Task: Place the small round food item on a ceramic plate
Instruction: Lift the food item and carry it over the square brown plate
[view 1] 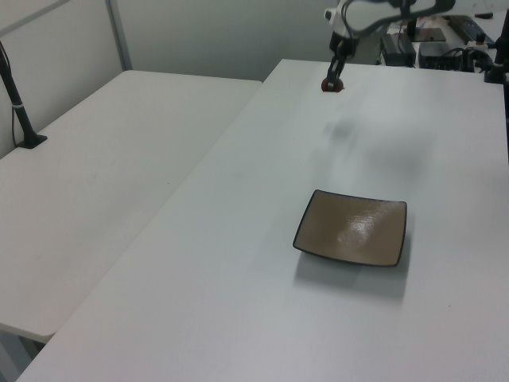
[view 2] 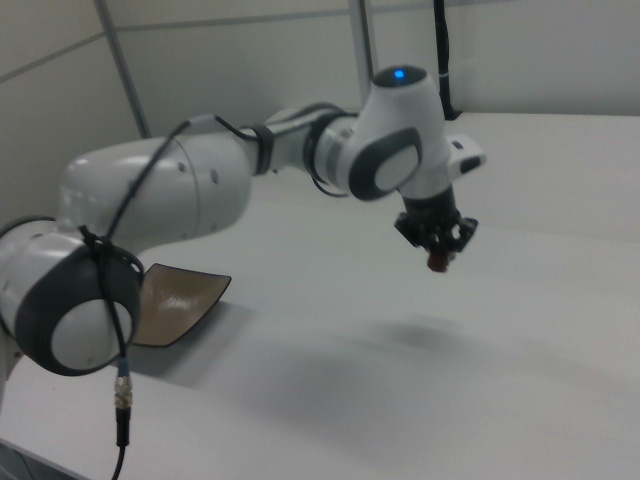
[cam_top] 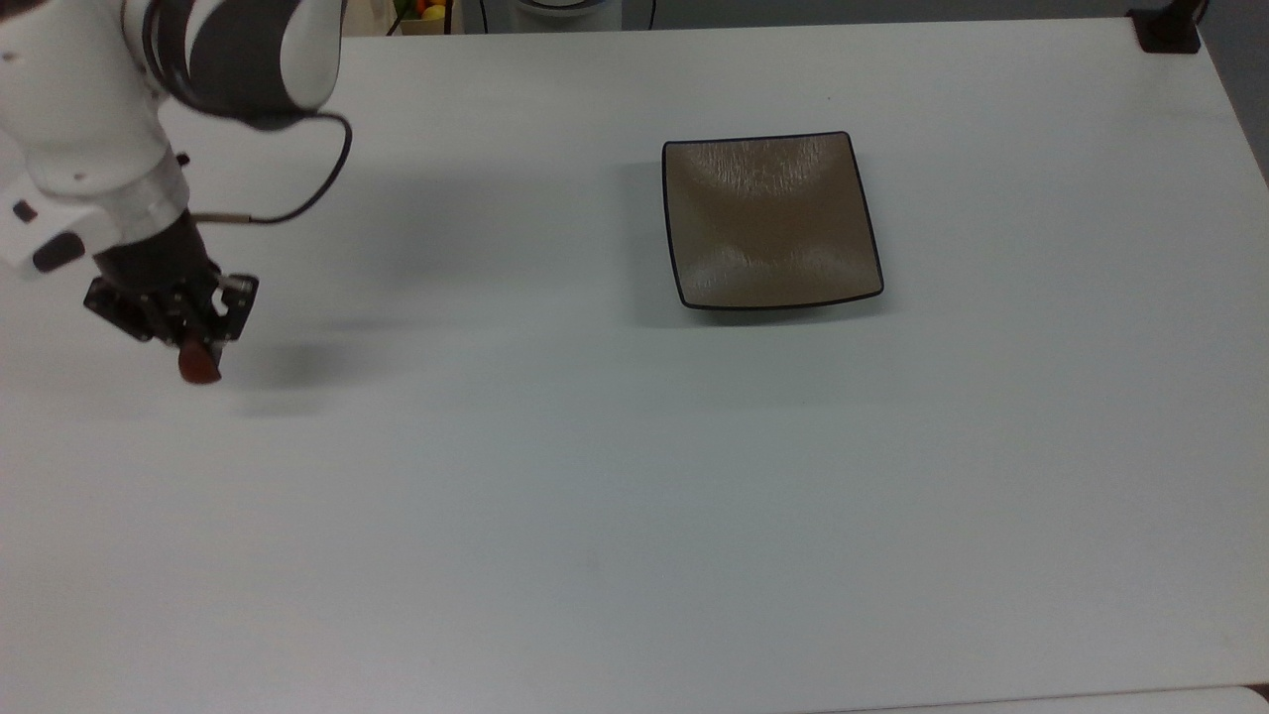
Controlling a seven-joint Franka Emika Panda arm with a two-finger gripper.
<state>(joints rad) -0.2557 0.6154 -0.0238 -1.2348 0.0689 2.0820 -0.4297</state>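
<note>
Food item [cam_top: 199, 365] half-hidden between closed jaws, well apart from plate [cam_top: 771, 220].

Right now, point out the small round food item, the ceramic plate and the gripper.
small round food item [cam_top: 199, 366], top view, its reddish-brown lower end.
ceramic plate [cam_top: 769, 220], top view, its bare taupe middle.
gripper [view 2: 438, 258], right view, between the fingertips.

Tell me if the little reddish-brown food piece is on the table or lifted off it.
Lifted. The food piece hangs in the gripper above the table, its shadow lying apart below.
</note>
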